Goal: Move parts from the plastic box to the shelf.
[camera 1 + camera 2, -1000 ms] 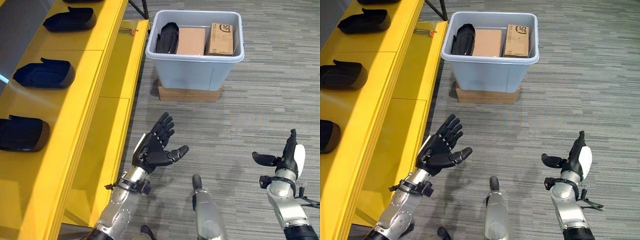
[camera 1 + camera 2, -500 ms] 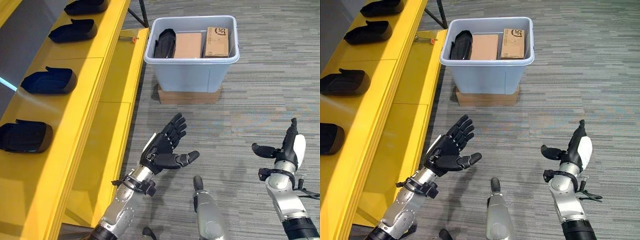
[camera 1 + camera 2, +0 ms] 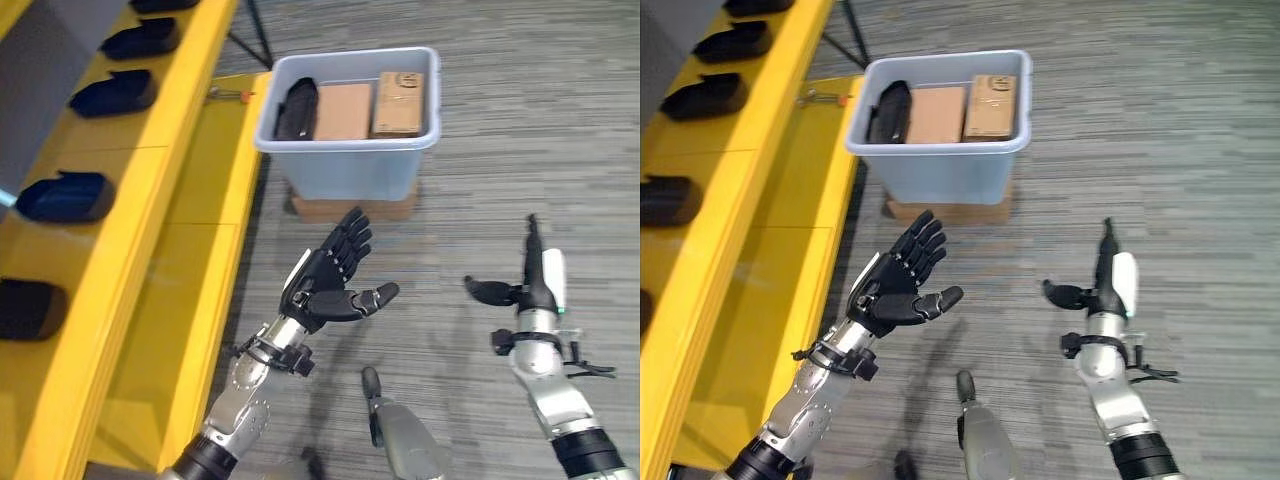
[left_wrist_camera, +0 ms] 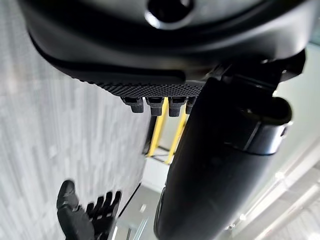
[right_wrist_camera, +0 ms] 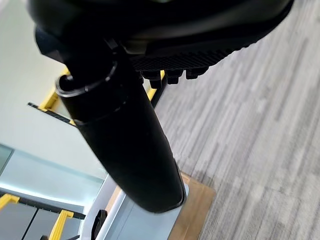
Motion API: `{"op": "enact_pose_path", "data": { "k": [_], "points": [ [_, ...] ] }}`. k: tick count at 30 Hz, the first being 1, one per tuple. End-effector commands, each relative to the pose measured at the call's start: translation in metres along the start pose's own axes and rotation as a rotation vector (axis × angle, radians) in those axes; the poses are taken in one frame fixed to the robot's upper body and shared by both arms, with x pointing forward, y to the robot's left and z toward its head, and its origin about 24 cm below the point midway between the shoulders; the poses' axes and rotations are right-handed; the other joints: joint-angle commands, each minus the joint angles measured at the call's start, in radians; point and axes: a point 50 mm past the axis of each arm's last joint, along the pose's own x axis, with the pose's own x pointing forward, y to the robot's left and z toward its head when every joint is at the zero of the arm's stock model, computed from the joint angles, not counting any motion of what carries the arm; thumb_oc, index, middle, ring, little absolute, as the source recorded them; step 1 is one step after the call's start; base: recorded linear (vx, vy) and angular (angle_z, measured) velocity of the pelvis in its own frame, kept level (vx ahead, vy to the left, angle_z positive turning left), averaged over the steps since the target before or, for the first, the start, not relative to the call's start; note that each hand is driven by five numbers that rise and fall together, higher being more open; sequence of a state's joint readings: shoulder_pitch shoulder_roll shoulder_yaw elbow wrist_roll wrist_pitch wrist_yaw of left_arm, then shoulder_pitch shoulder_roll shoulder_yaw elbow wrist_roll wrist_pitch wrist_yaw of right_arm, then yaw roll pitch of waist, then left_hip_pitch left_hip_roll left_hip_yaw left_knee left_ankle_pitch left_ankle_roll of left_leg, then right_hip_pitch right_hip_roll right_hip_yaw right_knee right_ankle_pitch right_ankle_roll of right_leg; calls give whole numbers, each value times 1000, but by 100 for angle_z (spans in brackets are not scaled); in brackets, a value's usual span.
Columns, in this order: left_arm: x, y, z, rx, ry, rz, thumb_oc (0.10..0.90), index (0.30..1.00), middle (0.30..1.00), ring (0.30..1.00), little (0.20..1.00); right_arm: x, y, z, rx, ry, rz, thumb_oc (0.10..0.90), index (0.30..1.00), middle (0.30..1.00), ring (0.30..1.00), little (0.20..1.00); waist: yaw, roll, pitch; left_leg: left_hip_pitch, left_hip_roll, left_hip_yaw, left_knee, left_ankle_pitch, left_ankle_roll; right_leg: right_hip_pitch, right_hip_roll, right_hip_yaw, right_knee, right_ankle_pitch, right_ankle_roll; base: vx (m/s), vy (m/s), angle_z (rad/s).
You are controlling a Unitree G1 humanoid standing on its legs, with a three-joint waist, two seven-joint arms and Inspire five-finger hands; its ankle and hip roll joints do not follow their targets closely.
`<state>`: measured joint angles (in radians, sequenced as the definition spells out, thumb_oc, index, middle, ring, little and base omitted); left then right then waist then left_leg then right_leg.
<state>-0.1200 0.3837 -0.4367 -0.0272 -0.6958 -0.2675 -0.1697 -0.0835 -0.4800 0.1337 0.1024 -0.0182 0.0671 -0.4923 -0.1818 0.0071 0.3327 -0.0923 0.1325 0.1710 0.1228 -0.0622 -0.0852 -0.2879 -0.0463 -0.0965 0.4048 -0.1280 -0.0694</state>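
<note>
Our left hand (image 3: 325, 283) and right hand (image 3: 1102, 289) are both spread open above the grey carpet, holding nothing. The pale blue plastic box (image 3: 345, 168) holds a black part (image 3: 296, 108).

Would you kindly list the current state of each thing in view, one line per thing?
Left hand: open, holding nothing, raised above the floor.
Right hand: open, holding nothing.
Plastic box: lidless, standing on a flat brown board.
Black part: in the box, at its shelf-side end.
Cardboard boxes: closed, inside the box.
Shelf: already carrying several black parts.
</note>
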Motion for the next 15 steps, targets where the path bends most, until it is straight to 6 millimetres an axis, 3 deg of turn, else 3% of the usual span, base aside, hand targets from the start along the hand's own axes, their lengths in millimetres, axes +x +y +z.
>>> {"op": "enact_pose_path", "data": {
  "k": [1, 3, 5, 7, 15],
  "points": [
    [4, -12, 31, 13, -200, -69, 900, 1000, 1000, 1000, 1000, 7, -25, 38, 96, -204, -132, 900, 1000, 1000, 1000, 1000, 56, -2, -22, -125, 65, -37, -76, 291, -28, 272, -27, 93, -317, 107, 92, 157, 17, 29],
    [0, -10, 30, 16, -197, -72, 900, 1000, 1000, 1000, 1000, 5, -21, 34, 99, -198, -124, 900, 1000, 1000, 1000, 1000, 80, -12, -18, -174, 52, -98, -64, 298, -28, 303, -26, 111, -323, 96, 89, 169, 62, -5],
    [-6, -5, 29, 32, -194, -57, 900, 1000, 1000, 1000, 1000, 7, -17, 35, 116, -197, -92, 900, 1000, 1000, 1000, 1000, 97, -4, -34, -117, 31, -117, -102, 236, -10, 314, -19, 135, -315, 76, 95, 248, 185, -93],
    [-8, 0, 26, 35, -171, -55, 900, 1000, 1000, 1000, 1000, 4, -13, 33, 127, -178, -75, 900, 1000, 1000, 1000, 1000, 90, 1, -56, -60, 32, -99, -117, 205, 3, 310, -14, 130, -289, 64, 96, 217, 159, -141],
    [-6, 3, 23, 28, -148, -72, 900, 1000, 1000, 1000, 1000, 0, -4, 27, 118, -133, -51, 900, 1000, 1000, 1000, 1000, 78, 3, -91, 17, 11, -72, -120, 146, 27, 300, -21, 112, -271, 58, 101, 102, 77, -12]
  ]
}}
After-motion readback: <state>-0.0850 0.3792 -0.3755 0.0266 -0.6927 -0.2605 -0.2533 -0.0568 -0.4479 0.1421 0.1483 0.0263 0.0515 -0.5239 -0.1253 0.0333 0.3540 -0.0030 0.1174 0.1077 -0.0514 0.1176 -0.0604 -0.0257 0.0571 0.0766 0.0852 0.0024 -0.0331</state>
